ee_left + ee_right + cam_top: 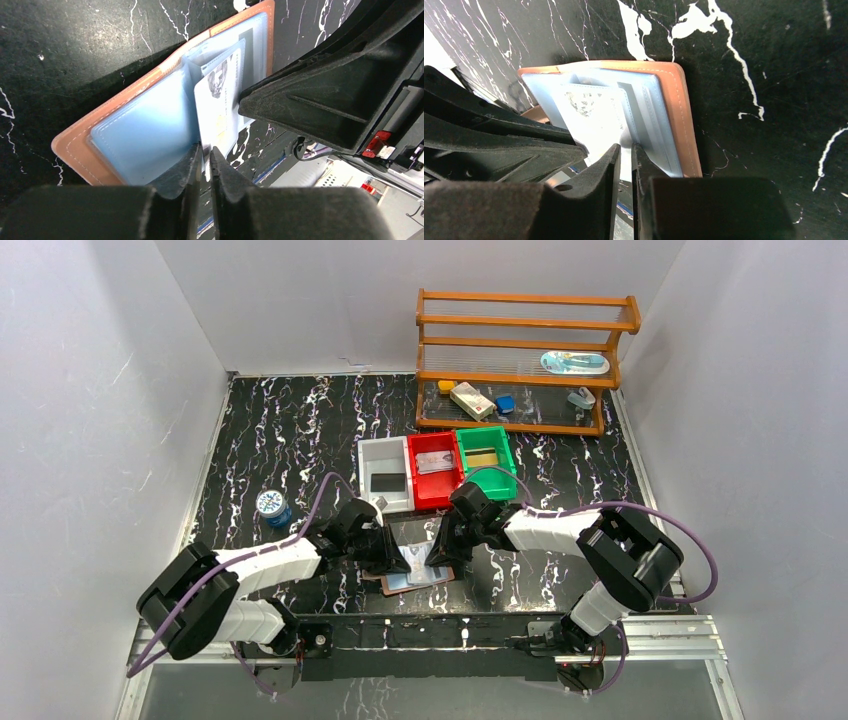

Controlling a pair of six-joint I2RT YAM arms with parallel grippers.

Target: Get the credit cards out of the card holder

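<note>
The card holder [396, 586] [75, 145] [680, 110] lies open near the table's front edge, tan leather with pale blue pockets facing up. A whitish credit card [414, 558] [220, 110] [591, 120] sticks partway out of a middle pocket. My left gripper [393, 558] [207, 150] comes from the left. Its jaws stand almost closed on the card's near corner, a white sliver between them. My right gripper [437, 552] [625, 149] meets it from the right, jaws narrowed on the card's other edge beside the blue pocket. Each gripper's black fingers [320, 95] [499, 150] hide part of the card from the other wrist view.
White [385, 480], red [434, 472] and green [487, 462] bins stand in a row just behind the grippers. A wooden rack [520, 360] with small items is at the back right. A small blue jar [272, 506] stands to the left. The metal front rail [430, 632] runs close below the card holder.
</note>
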